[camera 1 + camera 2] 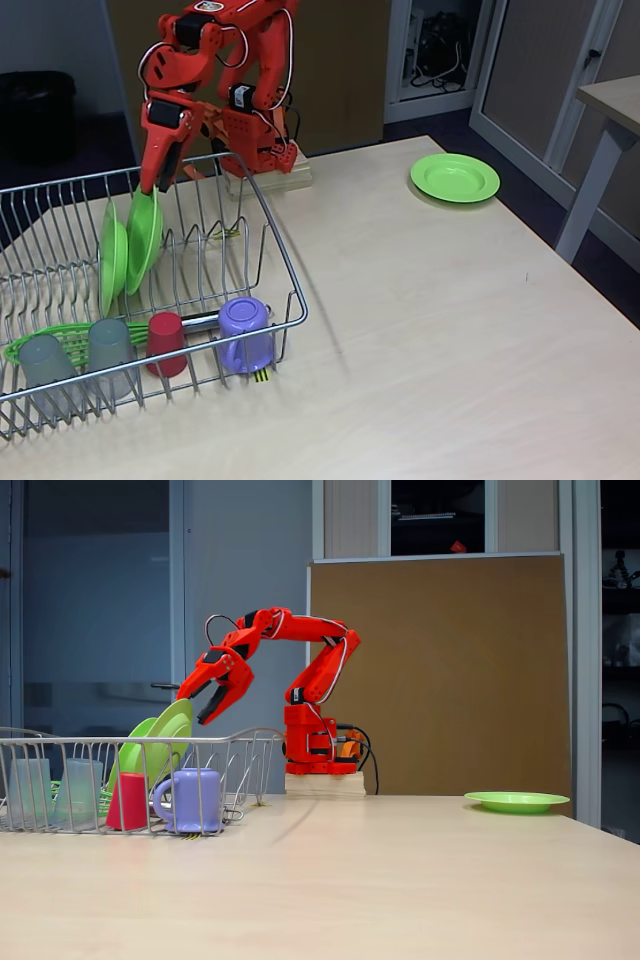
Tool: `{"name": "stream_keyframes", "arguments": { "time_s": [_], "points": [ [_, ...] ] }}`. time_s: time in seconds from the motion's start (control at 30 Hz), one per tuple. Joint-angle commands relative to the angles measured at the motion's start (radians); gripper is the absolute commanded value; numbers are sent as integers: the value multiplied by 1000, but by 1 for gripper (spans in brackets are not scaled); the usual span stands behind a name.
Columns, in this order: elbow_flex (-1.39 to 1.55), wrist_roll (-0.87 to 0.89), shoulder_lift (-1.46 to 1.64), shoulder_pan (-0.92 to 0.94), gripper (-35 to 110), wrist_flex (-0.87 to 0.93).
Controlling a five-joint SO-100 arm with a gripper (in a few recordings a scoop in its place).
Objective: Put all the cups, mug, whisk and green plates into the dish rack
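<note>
Table: pale wood surface carrying every item; the arm's base block stands at its far edge.
Dish rack: silver wire rack directly under the jaws, reaching from there toward the near left corner in a fixed view. A yellow-black tag sits on its front edge below the mug.
Arm: red, folded over, wrist angled down into the rack's back half.
Gripper: jaws stand parted around the top rim of a green plate. One finger lies against the rim; I cannot tell whether the other touches it.
Plate at the jaws: lime green, on edge between the prongs, tilted, rim up between the fingers.
Second plate: lime green, on edge just beside the first, on the side away from the arm's base.
Third plate: lime green, flat on the table, well apart from the jaws, outside the rack.
Whisk: green loops lying along the rack floor, below and in front of the jaws, behind the cups.
Grey cups: two translucent tumblers, mouth down, at the front of the rack.
Mug: lilac, mouth down at the rack's front corner, nearest the tag.
Red cup: mouth down between the mug and the grey cups.
</note>
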Motion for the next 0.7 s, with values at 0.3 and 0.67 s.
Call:
{"name": "stream_keyframes", "arguments": {
  "time_s": [0.3,0.67],
  "points": [
    [-25,-101,-230,55,23,-161],
    [-91,-187,-279,49,32,-210]
  ]
}}
